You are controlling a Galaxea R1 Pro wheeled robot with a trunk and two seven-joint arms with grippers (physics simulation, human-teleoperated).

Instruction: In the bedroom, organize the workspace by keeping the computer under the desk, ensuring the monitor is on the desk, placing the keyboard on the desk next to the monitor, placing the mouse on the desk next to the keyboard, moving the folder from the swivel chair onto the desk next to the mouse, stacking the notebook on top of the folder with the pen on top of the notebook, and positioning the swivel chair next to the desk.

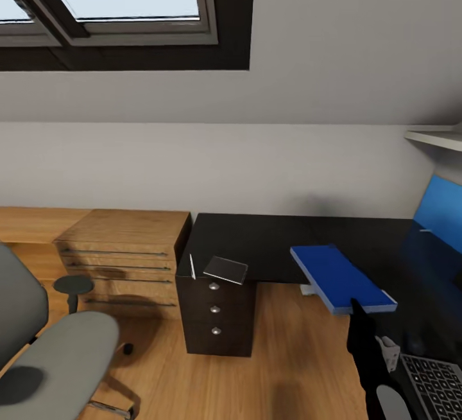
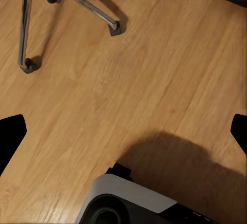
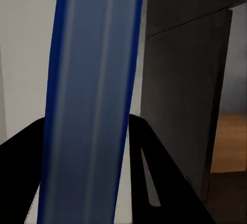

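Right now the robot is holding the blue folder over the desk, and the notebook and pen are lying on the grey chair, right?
Not quite. The head view shows the notebook and pen on the desk, above its drawers, not on the swivel chair. The right gripper does hold the folder.

Blue folder held level over desk (black top), notebook beside pen

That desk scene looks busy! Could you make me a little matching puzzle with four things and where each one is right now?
Things:
1. folder
2. notebook
3. keyboard
4. swivel chair

Places:
A. on the wood floor, away from the desk
B. on the desk corner above the drawers, beside the pen
C. clamped in the right gripper, held over the desk's edge
D. flat on the desk, nearest the robot

Pairs: 1-C, 2-B, 3-D, 4-A
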